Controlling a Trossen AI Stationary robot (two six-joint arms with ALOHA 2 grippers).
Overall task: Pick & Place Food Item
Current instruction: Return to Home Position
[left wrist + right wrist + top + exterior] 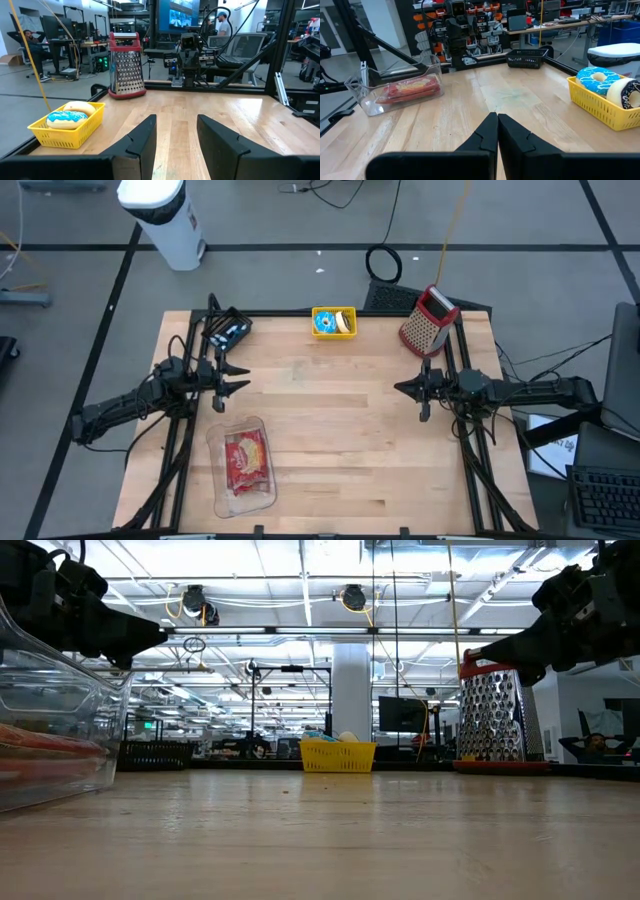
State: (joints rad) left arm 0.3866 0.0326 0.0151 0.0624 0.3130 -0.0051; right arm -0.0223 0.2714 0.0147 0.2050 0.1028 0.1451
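Hanging above the table [340, 430] with its fingers spread and nothing between them, the left gripper [236, 377] sat just beside the transparent bin [238, 502]. The bin lay off to the gripper's side, toward the table's front edge, with the red popcorn bags [248, 459] inside it. The main risk I judged from there was a low or sideways swing on the way home. An open finger could catch the bin's near wall, push the bin toward the edge, or tip the bags out.

On the gripper's other side, close by, stood a black mesh basket [228, 330], so the pull-back had little room on either flank. A straight retreat along the arm's own line looked safest.

Facing it from well across the wood, the right gripper [402, 388] had its fingers pressed together and held nothing. Behind its wrist and off to one side, near the arm, stood the tall grater [428, 320]. A wide elbow swing might have toppled it, being narrow and upright.

Farther out, ahead of both grippers and toward the far edge, the yellow basket [320, 311] of doughnuts [326, 325] stood apart from either path. No object stood on the line between the two grippers.
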